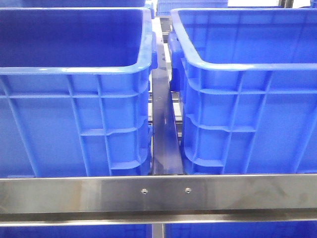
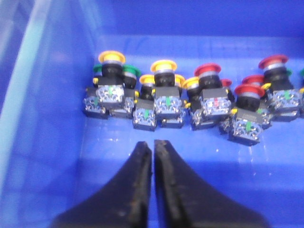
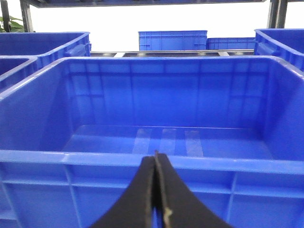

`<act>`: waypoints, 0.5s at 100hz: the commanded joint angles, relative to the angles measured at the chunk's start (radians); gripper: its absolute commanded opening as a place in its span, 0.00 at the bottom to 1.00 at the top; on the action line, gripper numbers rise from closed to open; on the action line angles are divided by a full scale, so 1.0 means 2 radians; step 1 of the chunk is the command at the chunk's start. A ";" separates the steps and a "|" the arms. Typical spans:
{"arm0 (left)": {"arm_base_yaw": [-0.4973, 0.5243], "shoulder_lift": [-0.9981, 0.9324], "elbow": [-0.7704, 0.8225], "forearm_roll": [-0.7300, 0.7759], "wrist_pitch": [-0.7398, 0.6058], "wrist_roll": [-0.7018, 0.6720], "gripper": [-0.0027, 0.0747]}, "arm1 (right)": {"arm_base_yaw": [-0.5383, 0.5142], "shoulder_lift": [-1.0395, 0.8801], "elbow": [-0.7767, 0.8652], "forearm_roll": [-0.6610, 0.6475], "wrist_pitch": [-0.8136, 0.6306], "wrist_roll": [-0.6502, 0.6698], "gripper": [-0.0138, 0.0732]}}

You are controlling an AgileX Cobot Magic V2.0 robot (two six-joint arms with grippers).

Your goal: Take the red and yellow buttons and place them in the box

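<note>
Two crates (image 1: 74, 74) w/ narrow gap, grippers (image 2: 153, 145) closed.

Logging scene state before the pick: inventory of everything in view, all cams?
Crates: two large, blue, side by side in front view, left crate and right crate; more blue crates behind.
Metal rail: one, silver, across the front.
Yellow buttons: about five, clustered on the bin floor, left wrist view.
Red buttons: about five, beside the yellow ones.
Green buttons: at least two, partly hidden.
Empty crate: one, blue, right wrist view.
Left gripper: black, shut, empty.
Right gripper: black, shut, empty.
</note>
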 commanded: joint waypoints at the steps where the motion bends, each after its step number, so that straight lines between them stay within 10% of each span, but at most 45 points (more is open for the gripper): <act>1: 0.001 0.000 -0.018 -0.003 -0.032 -0.002 0.20 | -0.002 -0.011 -0.001 -0.005 -0.043 -0.003 0.08; 20: 0.001 0.000 -0.018 -0.003 -0.036 -0.002 0.67 | -0.002 -0.011 -0.001 -0.005 -0.043 -0.003 0.08; 50: -0.015 0.008 -0.031 -0.025 -0.058 0.003 0.65 | -0.002 -0.011 -0.001 -0.005 -0.043 -0.003 0.08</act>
